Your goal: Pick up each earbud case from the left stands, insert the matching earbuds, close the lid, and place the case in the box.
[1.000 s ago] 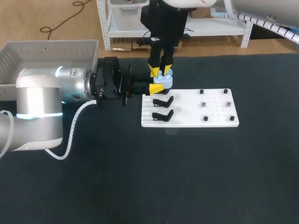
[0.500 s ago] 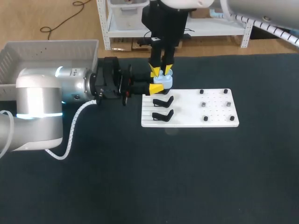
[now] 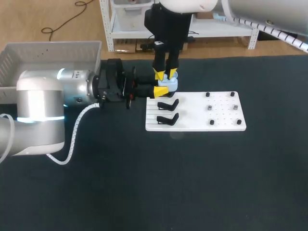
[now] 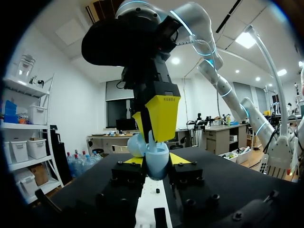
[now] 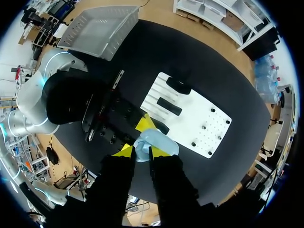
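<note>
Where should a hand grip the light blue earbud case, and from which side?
Probably by the lower body of the earbud case, pinched across its sides, coming in level as the left hand does. Its lid looks open upward and the right hand is above it, so the top should stay free.

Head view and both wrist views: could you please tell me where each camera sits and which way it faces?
Head view: fixed above and behind, looking down on the table; left arm enters from the left, right arm from the upper right.
Left wrist view: on the left wrist, looking level across the table; left end effector grips the earbud case.
Right wrist view: on the right wrist, looking straight down; right end effector over the case.
Both wrist views share the earbud case.
</note>
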Available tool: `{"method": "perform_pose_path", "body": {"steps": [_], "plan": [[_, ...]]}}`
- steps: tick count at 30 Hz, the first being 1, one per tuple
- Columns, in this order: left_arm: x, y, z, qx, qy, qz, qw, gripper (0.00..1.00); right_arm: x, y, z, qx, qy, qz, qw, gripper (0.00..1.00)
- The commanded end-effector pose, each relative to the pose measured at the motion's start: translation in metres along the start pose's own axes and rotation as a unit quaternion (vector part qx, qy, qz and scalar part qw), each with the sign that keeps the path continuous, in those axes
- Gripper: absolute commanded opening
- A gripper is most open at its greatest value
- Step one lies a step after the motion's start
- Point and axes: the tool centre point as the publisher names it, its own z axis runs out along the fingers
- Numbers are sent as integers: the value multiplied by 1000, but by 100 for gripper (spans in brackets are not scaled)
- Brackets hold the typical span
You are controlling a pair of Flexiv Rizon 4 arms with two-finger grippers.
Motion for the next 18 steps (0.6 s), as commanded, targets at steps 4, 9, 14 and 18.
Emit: {"method": "perform_pose_path", "body": {"steps": [4, 9, 14, 18], "plan": [[0, 1, 0, 0, -1, 1, 1000, 0, 2, 3, -5, 7, 2, 2, 1000, 100], [0, 1, 0, 0, -1, 1, 1000, 0, 15, 8, -20, 10, -8, 2, 1000, 100], [0, 1, 0, 0, -1, 1, 1000, 0, 10, -8, -37, -19, -49, 38, 998, 100], [0, 1, 0, 0, -1, 1, 1000, 0, -7, -35, -40, -49, -102, 114, 987, 100]]}}
